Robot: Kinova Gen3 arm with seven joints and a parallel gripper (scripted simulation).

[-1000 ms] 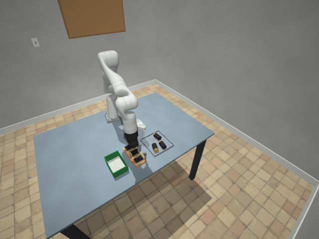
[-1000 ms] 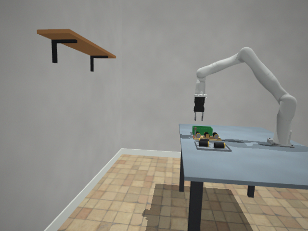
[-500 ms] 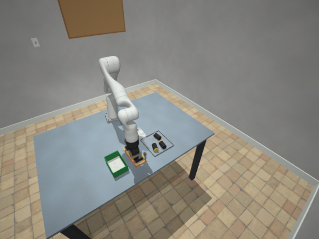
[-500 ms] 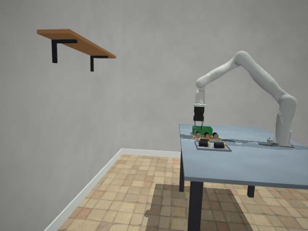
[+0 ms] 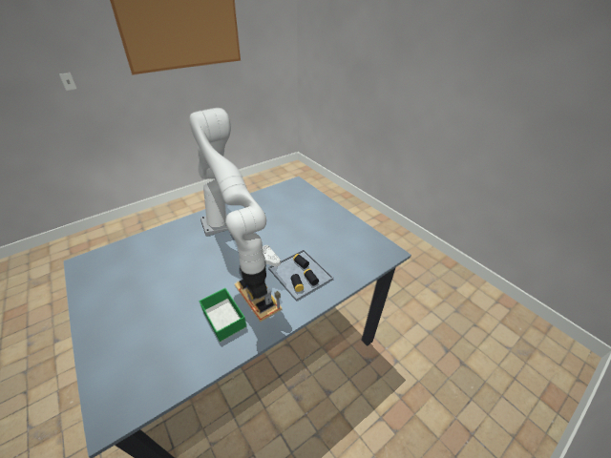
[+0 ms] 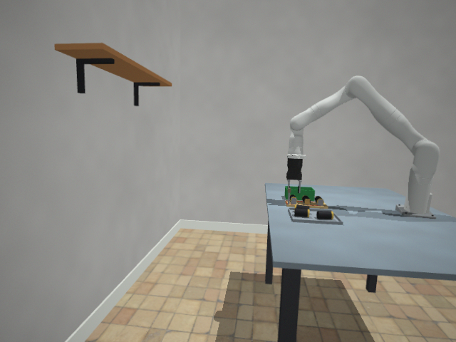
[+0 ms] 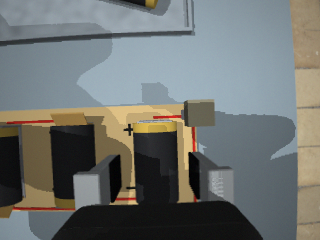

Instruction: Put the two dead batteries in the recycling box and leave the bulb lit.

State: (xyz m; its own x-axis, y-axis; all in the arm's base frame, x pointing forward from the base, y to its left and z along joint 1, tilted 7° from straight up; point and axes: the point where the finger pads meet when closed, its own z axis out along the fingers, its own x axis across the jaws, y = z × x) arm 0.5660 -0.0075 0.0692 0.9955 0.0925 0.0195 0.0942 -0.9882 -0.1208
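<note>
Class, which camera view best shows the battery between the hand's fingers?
The wrist view: the battery appears close up, its yellow band and pale end clear. The exterior view shows mainly its small pale end; in the top view, the hand largely hides it.

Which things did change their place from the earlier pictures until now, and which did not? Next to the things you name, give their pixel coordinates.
The tool (image 5: 268, 301) (image 6: 294, 190) (image 7: 154, 169) came down from above the battery holder (image 5: 240, 287) (image 6: 323, 206) (image 7: 112, 117), and its open fingers now flank the end battery (image 7: 156, 167). Nothing was visibly gripped or released. The green box (image 5: 230, 330) (image 6: 303, 191) and the three tray batteries stayed put.
</note>
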